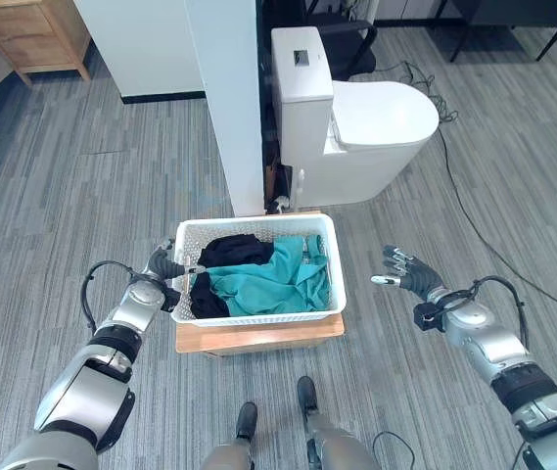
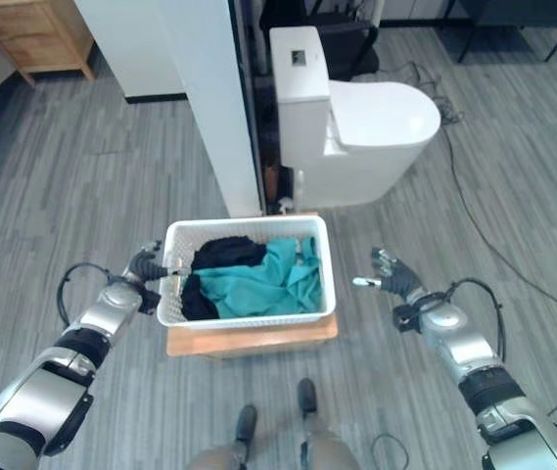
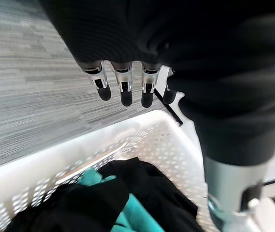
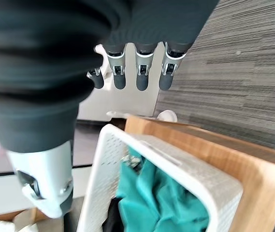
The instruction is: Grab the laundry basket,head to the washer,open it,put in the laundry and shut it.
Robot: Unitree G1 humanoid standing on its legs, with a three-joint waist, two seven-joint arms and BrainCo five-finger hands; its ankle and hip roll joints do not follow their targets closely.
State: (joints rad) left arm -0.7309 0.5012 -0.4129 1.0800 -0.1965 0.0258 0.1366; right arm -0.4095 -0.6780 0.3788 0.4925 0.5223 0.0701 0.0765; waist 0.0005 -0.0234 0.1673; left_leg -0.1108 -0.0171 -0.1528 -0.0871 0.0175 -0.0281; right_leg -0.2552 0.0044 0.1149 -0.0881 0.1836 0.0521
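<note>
A white perforated laundry basket (image 1: 258, 318) sits on a low wooden stand (image 1: 258, 336) right in front of me. It holds a teal garment (image 1: 283, 279) and black clothes (image 1: 231, 251). My left hand (image 1: 161, 266) is at the basket's left rim; in the left wrist view its fingers (image 3: 123, 89) are straight above the rim (image 3: 55, 159), spread open and holding nothing. My right hand (image 1: 407, 272) hovers open to the right of the basket, a short gap away. In the right wrist view its straight fingers (image 4: 139, 72) point past the basket's corner (image 4: 176, 164).
A white toilet (image 1: 356, 127) stands just behind the basket, beside a white partition (image 1: 229, 98). A wooden cabinet (image 1: 33, 34) is at the far left and a black chair (image 1: 342, 34) at the back. A thin cable (image 1: 484, 235) runs over the grey floor on the right.
</note>
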